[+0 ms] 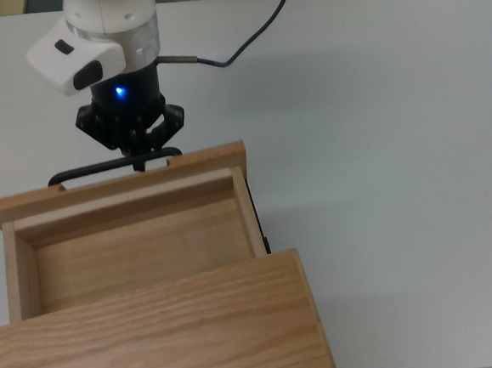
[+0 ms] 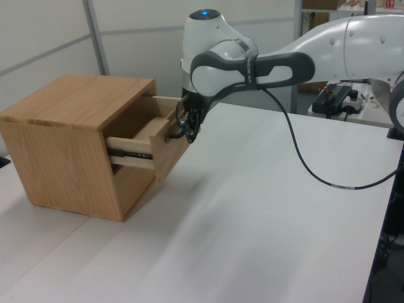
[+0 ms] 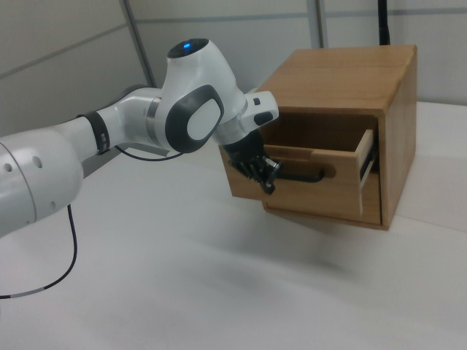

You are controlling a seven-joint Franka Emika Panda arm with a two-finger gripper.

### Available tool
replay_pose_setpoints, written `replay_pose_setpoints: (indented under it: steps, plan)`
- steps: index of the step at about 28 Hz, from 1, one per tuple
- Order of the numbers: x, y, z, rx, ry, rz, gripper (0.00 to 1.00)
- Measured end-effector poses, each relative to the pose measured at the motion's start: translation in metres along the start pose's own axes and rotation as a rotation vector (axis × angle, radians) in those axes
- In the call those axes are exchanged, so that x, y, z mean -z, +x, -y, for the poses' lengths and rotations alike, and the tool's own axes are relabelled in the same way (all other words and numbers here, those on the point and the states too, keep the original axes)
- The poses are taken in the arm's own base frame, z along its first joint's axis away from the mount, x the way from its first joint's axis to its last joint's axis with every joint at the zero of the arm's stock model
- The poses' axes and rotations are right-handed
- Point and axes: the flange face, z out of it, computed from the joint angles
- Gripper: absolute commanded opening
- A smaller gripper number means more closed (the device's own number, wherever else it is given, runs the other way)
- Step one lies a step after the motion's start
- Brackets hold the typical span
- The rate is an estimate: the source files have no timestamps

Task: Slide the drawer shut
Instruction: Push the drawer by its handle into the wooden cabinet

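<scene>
The drawer (image 1: 119, 192) is a light wooden tray sticking partway out of the cabinet (image 1: 156, 336), with nothing inside it. Its thin black bar handle (image 1: 92, 172) runs along the front panel. My gripper (image 1: 142, 161) points down at the handle's end on the top view's right, fingers together, tips against the front panel. In the left view the gripper (image 2: 189, 130) presses the drawer front (image 2: 165, 148). The right view has the gripper (image 3: 268, 177) at the handle (image 3: 303, 175) on the drawer (image 3: 328, 197).
The cabinet (image 2: 63, 126) stands on a white table (image 1: 379, 139). A black cable (image 2: 315, 170) hangs from the arm. Metal runners (image 2: 129, 153) show on the drawer's side. Desks with equipment stand beyond the table (image 2: 344, 95).
</scene>
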Motion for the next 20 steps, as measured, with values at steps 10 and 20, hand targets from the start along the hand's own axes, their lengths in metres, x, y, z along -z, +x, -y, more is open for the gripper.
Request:
replay_pose_setpoints:
  steps: [10, 20]
  plan:
    - [-0.012, 0.019, 0.013, 0.010, -0.014, -0.122, 0.00]
    - [-0.036, 0.032, 0.018, 0.029, -0.019, -0.237, 0.00]
